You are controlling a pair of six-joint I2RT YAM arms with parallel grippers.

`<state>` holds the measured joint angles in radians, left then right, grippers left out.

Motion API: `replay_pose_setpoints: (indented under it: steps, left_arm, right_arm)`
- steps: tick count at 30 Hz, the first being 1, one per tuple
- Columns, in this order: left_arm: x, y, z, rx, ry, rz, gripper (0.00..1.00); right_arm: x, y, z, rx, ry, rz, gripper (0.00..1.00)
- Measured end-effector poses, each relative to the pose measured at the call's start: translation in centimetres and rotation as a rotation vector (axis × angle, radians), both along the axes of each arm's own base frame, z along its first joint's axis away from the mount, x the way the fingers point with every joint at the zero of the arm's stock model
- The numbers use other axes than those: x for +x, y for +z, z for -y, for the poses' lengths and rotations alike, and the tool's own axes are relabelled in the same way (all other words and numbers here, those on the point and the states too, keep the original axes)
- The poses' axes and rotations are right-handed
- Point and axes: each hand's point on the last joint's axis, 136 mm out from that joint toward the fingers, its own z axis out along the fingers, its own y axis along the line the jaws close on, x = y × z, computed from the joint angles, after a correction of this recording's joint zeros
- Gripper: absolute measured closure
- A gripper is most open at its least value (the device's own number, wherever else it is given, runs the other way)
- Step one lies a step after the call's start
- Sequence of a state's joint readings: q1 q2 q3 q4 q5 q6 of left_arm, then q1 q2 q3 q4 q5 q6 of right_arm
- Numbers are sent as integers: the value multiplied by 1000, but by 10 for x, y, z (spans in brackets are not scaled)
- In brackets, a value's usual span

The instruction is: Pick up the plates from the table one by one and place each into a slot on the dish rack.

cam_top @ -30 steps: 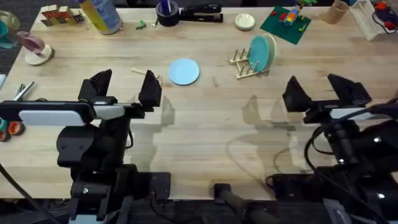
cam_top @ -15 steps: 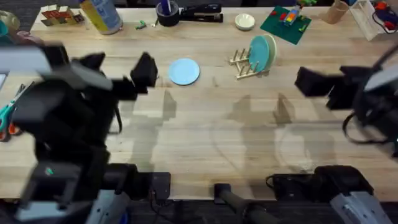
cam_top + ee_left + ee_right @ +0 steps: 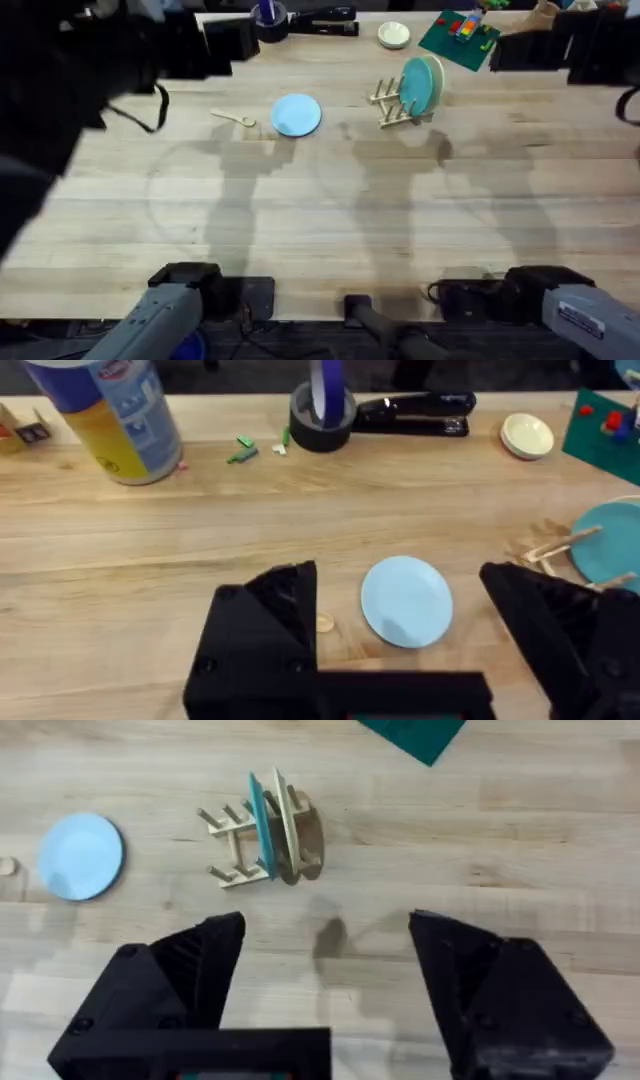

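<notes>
Both grippers are empty with their black fingers spread wide. The left gripper (image 3: pixel 400 650) hangs over the butcher-block table (image 3: pixel 330 230), and the right gripper (image 3: pixel 325 990) does the same on its own side.

Both arms are raised close under the overhead camera. The left arm (image 3: pixel 70 70) shows as a large dark blur across the upper left, the right arm (image 3: pixel 570 45) as a dark shape at the upper right.

The wooden dish rack (image 3: pixel 392 105) stands toward the far middle of the table. Its slots already hold a teal plate (image 3: pixel 417 84) on edge, with a pale cream-green plate (image 3: pixel 292 820) on edge just behind it.

The light blue plate (image 3: pixel 296 114) is the one left on the table. It lies flat, to the left of the rack and apart from it, with a small wooden spoon (image 3: pixel 234 118) nearby on its other side.

In the left wrist view that plate sits just ahead of the gap between the fingers, nearly centred. In the right wrist view it lies far off to one side, beyond the rack. So the left arm looks the nearer and better lined up. A round plate has no long axis to match, so the grasp probably depends on getting one finger under the flat rim.
</notes>
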<state>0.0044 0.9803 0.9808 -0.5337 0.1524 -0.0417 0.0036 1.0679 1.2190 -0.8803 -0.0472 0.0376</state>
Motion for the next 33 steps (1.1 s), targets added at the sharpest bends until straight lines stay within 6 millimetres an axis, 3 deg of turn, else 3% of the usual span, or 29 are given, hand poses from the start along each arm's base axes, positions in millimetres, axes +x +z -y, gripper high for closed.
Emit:
replay_pose_setpoints:
  steps: [13,33]
  left_arm:
    - [18,-3,11,-36,-55,-88,8]
    - [5,-16,19,-66,-93,-159,8]
  right_arm:
    - [4,0,0,2,2,-22,9]
    - [4,1,0,2,2,-21,9]
